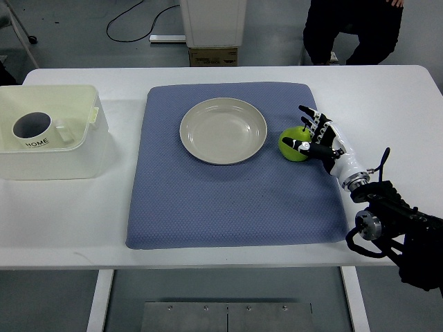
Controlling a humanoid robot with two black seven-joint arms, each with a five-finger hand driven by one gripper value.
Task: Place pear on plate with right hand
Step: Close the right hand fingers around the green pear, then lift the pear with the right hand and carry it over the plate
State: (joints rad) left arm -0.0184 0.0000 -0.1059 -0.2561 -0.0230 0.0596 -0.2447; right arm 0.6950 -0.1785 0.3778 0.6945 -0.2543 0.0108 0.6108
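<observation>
Inspecting the scene from the top view, findings as follows.

Right hand: the right hand (pixel 316 138) reaches in from the lower right, its white forearm running back to a dark wrist joint near the table's front edge. The black-tipped fingers (pixel 309 113) are partly curled around the pear from its right side, with the thumb lying across the fruit's front. The grip is not closed.

Pear: the green pear (pixel 292 144) sits on the mat, just beside the plate's right rim and apart from it. It is not on the plate.

Plate: the cream plate (pixel 223 131) lies flat on the upper middle of the mat, nothing on it.

Mat: the blue mat (pixel 228 200) covers the centre of the table (pixel 69 214), which is white.

Bin: a pale plastic bin (pixel 83 131) stands at the table's left end, well apart from the mat.

Mug: a white mug (pixel 36 129) with dark print stands upright inside the bin, handle pointing right.

Left hand: not seen.

Person: a person in dark clothing (pixel 353 31) is at the far side of the table, upper right.

Floor: a cardboard box (pixel 213 55) and a black cable (pixel 138 21) lie beyond the table.
</observation>
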